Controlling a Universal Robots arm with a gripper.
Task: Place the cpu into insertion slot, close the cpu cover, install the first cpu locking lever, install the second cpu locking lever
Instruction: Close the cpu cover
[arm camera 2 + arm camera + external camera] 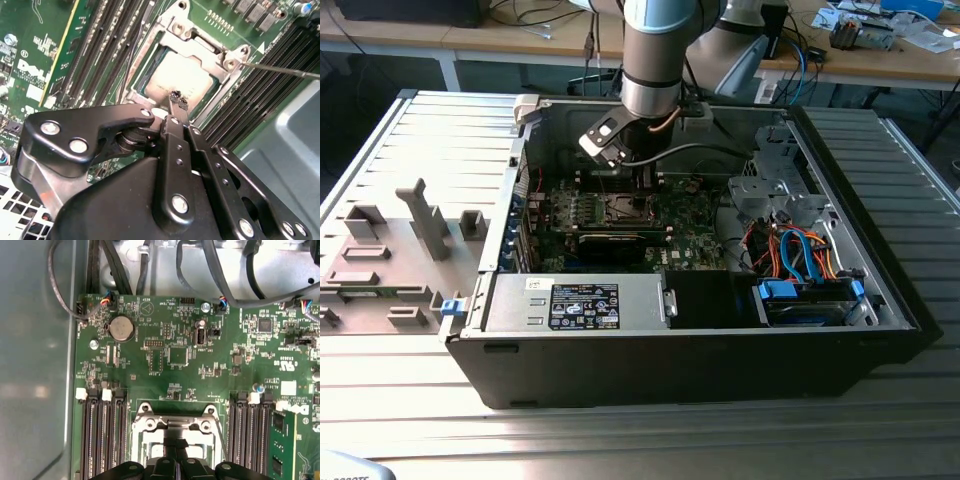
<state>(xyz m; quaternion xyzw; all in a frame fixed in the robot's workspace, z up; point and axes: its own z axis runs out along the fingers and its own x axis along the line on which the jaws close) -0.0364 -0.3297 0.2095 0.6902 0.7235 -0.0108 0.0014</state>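
Observation:
The cpu [184,75] lies flat in the socket, grey metal top up. The cpu cover [150,56], a silver frame with a window, lies down around it. My gripper [177,99] is shut, its narrow tips pressed together right at the cpu's near edge with nothing seen between them. A thin locking lever [280,70] sticks out from one corner of the socket, and another thin rod [132,50] runs along the memory slots. In the first wrist view the gripper [176,446] hangs over the cover [172,424]. In the exterior view the gripper [638,185] reaches down over the socket [625,208].
Black memory slots [100,435] flank the socket on both sides. A green card [282,440] stands beside them. Cables [790,250] and a drive cage [770,195] fill the case on the exterior view's right. The power supply [580,300] sits along the front wall.

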